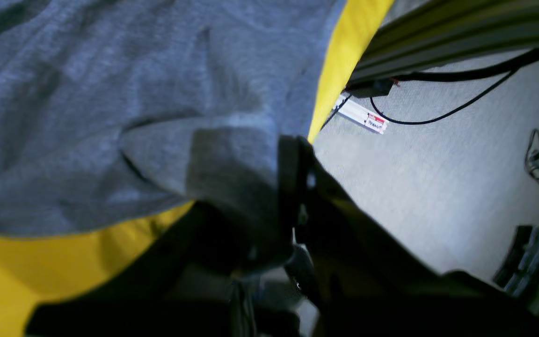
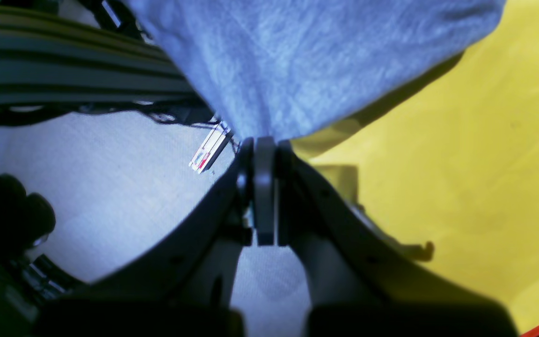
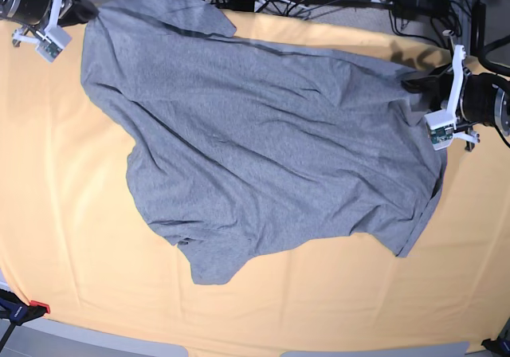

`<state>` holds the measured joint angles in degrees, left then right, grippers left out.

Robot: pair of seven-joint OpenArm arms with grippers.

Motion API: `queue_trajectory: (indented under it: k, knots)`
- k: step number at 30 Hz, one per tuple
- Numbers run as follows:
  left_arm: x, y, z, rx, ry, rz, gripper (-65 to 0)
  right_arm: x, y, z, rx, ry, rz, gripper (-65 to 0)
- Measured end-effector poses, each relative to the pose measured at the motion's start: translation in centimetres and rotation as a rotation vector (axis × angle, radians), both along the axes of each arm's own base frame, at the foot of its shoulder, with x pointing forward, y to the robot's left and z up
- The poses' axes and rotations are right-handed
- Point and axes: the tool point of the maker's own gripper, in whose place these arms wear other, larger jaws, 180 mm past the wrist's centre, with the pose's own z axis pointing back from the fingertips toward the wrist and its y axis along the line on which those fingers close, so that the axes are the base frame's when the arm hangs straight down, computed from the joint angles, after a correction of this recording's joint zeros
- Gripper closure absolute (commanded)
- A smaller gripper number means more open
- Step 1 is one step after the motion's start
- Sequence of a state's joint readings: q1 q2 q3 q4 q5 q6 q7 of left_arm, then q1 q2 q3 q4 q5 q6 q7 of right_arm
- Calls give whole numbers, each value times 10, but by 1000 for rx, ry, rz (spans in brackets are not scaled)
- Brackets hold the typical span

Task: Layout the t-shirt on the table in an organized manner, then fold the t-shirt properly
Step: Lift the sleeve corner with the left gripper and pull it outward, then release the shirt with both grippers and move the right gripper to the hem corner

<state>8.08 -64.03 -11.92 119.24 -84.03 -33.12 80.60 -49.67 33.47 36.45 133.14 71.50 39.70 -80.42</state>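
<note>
Fig. — layout step, fold not yet begun. My two grippers hold the t-shirt (image 3: 263, 150) at opposite ends, stretched across the tabletop (image 3: 64, 237). Shirt sits in the upper-middle of the base view, running from approx. 10 o'clock to 3 o'clock, plain grey side up; no lettering shows. Cloth is rumpled, w/ diagonal creases; one sleeve trails toward 7 o'clock, a lower corner droops toward 4 o'clock.

Right gripper (image 2: 264, 142): pressed together, pinching a point of shirt fabric near the tabletop's far edge, at 10 o'clock in base view. Left gripper (image 1: 293, 154): pressed together on a bunched fold of shirt at the 3 o'clock side; exact pinch is partly hidden by cloth.

Judgement: shirt is spread but skewed, so layout is incomplete.

Next move calls for: pulling both ends apart evenly to take out slack, squaring the shirt to the tabletop edges, setting it down well inside them, only then letting go. Risk: uneven tension drags the loose sleeve under.
</note>
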Motion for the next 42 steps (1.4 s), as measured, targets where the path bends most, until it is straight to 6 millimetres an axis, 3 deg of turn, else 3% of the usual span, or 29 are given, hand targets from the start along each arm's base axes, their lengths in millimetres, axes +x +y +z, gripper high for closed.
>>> queue_trajectory:
  k: [8, 11, 19, 30, 32, 34, 36, 39, 42]
  knots:
    - [-27, 12, -3, 110, 80, -59, 0, -23, 4, -2, 2, 69, 16, 0]
    - [-38, 15, -7, 132, 123, -79, 0, -24, 4, -2, 2, 71, 17, 0]
    - [-72, 36, -15, 231, 254, -194, 0, -32, -12, -5, -83, 108, 54, 0]
    - [-73, 41, -15, 262, 278, -166, 0, -40, -13, -5, -86, 144, 77, 0]
    - [-71, 42, -15, 270, 290, -115, 0, -40, -13, -5, -87, 144, 78, -102]
    - [-71, 41, -15, 269, 291, -111, -104, -40, -17, -6, -107, 144, 77, -258]
    - [-72, 42, -15, 272, 292, -112, -248, -41, -20, -7, -125, 147, 78, -345]
    - [-72, 42, -15, 269, 288, -129, -385, -33, -21, -6, -134, 121, 76, -347]
    - [-72, 42, -15, 269, 288, -129, -393, -23, -21, -4, -133, 88, 73, -347]
